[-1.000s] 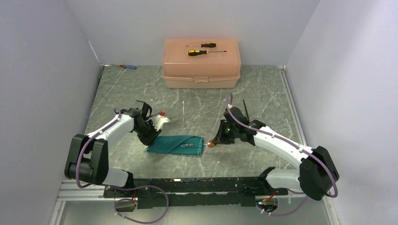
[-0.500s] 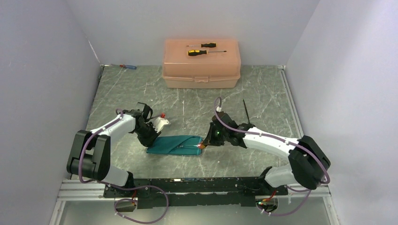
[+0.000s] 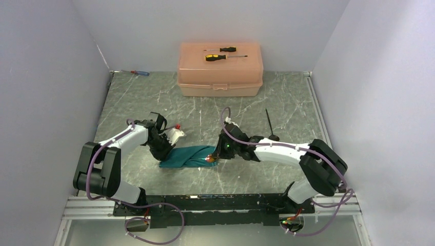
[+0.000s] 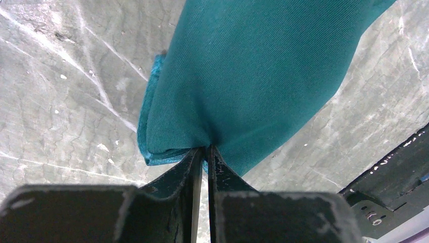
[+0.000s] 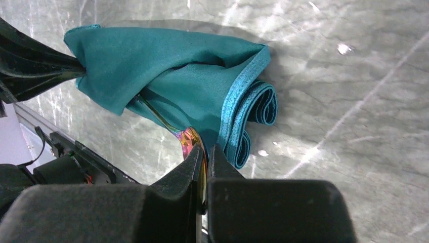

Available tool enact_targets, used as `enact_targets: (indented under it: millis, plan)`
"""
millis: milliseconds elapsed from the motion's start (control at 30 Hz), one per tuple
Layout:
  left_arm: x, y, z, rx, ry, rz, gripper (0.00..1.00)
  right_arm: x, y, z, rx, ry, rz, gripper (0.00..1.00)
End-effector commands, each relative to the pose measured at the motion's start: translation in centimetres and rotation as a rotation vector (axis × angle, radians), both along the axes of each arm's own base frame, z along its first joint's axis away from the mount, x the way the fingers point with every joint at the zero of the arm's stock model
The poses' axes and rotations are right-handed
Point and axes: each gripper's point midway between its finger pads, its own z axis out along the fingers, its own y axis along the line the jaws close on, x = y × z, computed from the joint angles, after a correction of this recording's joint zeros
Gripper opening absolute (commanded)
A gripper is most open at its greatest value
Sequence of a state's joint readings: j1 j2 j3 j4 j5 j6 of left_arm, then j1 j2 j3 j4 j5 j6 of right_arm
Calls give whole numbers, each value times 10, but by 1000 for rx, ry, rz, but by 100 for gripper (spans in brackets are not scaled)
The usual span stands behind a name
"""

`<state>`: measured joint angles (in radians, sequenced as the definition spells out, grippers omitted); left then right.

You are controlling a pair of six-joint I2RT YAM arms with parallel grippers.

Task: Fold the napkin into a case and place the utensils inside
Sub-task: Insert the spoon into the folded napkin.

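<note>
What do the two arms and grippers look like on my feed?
The left arm and right arm have white link shells, bulky black joints and a purple cable looped along each. The left gripper and right gripper have matte black, scuffed, tapering fingers. A green light glows near the right wrist.

Teal napkin (image 4: 253,86) between closed fingers (image 4: 182,177)

Thin utensil (image 5: 188,139) tucked into bunched teal napkin (image 5: 177,76).
</note>
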<state>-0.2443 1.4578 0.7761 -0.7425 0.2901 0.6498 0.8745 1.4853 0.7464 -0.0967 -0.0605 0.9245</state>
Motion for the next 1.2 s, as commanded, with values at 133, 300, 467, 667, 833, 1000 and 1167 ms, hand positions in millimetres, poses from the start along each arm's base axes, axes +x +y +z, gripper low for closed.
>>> enact_targets:
  millis: [133, 300, 467, 667, 833, 1000, 1167]
  plan:
    - [-5, 2, -4, 5, 19, 2, 14, 16, 15, 2, -27, -60, -15, 0]
    - [-7, 5, -3, 18, 17, -8, 13, 7, 4, 0, -77, -49, 27, 0]
    - [-7, 6, -3, 19, 5, -17, 14, 0, -22, 22, -48, -98, -2, 0]
    - [-3, 5, 0, 19, 2, -10, 14, 0, -16, 21, -35, -87, 8, 0]
    - [-2, 6, 5, 25, -9, -14, 14, 2, -3, 22, 12, -82, 25, 0]
    - [-3, 6, 6, 22, -8, -14, 14, 5, 5, 23, 50, -87, 28, 0]
    - [-1, 5, 7, 19, -5, -15, 14, 6, 8, 21, 65, -82, 21, 0]
